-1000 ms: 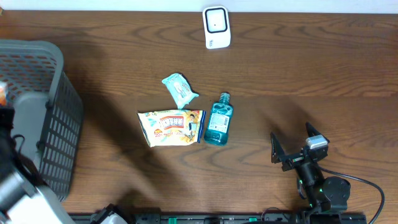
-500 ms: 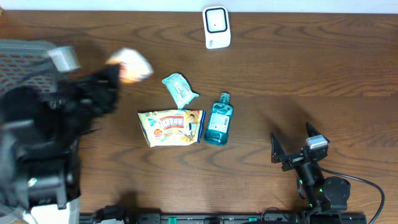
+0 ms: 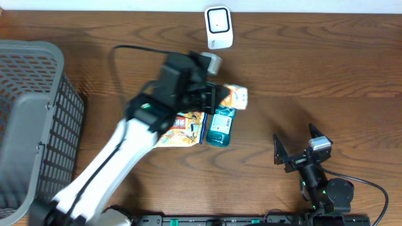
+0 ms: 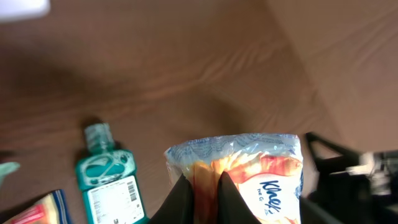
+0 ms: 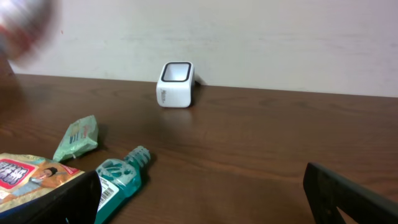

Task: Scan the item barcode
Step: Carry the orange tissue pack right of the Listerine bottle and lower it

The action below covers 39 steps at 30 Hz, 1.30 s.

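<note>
Tissue pack (image 3: 235, 96) is pinched at one end by the closed left gripper (image 3: 220, 97) and is held in the air at the centre of the overhead frame. A second ago the left arm is seen low at the left edge by the basket (image 3: 63, 125); now it is stretched across the table, so the pick-up is judged done and the carrying step begun. The pack's long axis is laid roughly left to right in the overhead frame, its free end pointed right and its printed face turned towards the wrist camera; no barcode is made out. Just below the pack the mouthwash bottle (image 3: 220, 122) and the snack bag (image 3: 182, 125) are seen lying flat. The scanner (image 3: 218, 26) is set well apart at the upper edge. The right gripper (image 3: 294, 138) is parked at the lower right, spread wide and holding nothing.
</note>
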Each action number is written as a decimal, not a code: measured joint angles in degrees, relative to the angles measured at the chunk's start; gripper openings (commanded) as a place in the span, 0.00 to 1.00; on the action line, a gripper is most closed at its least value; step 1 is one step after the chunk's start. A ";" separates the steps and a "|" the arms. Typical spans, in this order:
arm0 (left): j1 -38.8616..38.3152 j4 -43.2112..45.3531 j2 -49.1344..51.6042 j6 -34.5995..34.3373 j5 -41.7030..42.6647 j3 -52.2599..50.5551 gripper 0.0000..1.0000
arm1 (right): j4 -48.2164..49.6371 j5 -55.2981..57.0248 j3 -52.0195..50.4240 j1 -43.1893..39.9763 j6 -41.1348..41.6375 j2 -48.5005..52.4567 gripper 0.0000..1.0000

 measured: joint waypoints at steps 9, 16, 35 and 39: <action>-5.22 2.95 16.72 0.63 -1.14 0.00 0.07 | 0.00 0.00 0.00 0.00 -0.02 0.00 0.99; -7.96 5.25 20.02 0.61 -1.09 -0.02 0.07 | 0.00 0.00 0.00 0.00 -0.02 0.00 0.99; -9.62 6.08 20.02 0.61 -5.60 -2.40 0.08 | 0.00 0.00 0.00 0.00 -0.02 0.00 0.99; -9.62 6.10 20.02 0.61 -5.79 -2.95 0.07 | 0.00 0.00 0.00 0.00 -0.02 0.00 0.99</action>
